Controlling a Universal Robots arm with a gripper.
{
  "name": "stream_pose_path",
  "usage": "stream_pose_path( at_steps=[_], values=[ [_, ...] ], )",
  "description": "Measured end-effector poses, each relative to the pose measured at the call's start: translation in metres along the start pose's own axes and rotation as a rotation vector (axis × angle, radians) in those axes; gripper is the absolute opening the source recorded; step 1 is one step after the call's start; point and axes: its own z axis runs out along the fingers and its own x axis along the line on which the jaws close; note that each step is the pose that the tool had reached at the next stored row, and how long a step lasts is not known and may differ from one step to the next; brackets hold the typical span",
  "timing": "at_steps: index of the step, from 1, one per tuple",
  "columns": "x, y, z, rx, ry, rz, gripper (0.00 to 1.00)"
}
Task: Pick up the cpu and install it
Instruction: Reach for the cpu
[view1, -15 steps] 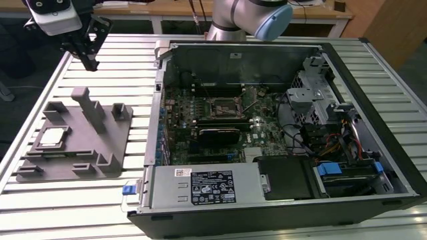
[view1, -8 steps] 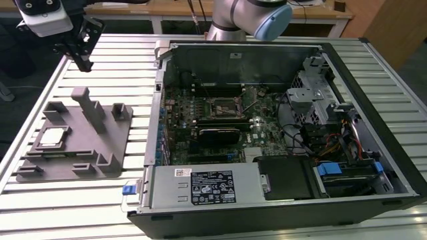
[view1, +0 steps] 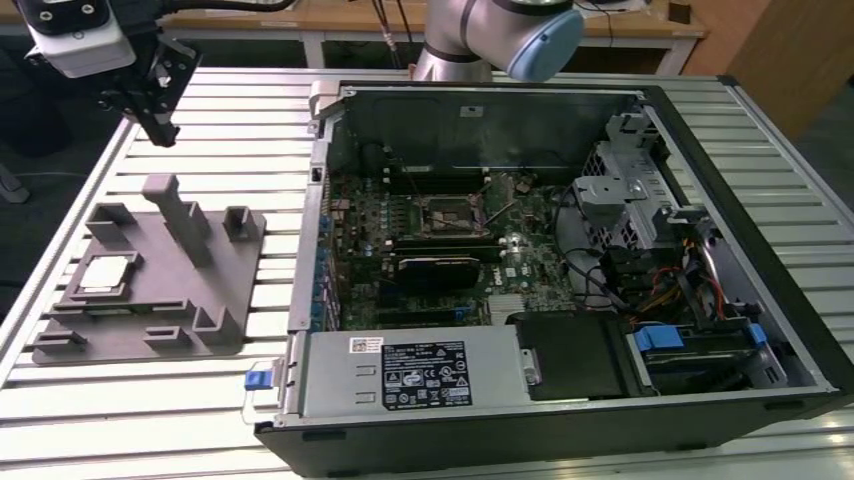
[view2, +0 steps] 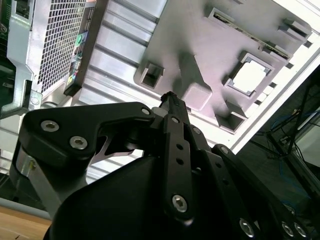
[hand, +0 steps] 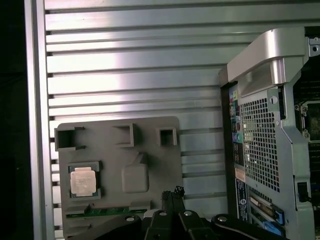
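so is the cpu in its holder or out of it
In: the cpu lies flat in a square recess of the grey holder, the tool apart from it.

You get bright, even overhead light. Glare streaks the slatted table in the first wrist view and whitens the cpu in the second wrist view; the computer case lies shadowed inside.

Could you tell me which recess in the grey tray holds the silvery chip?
The big square recess holding the cpu; the smaller ones are bare grey.
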Motion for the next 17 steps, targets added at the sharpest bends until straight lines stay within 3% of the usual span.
stream_pose_path(
  at_steps=[17],
  values=[
    [0.0230,-0.0028,0.0082,0.0000,0.0000,0.000,0.11]
  ],
)
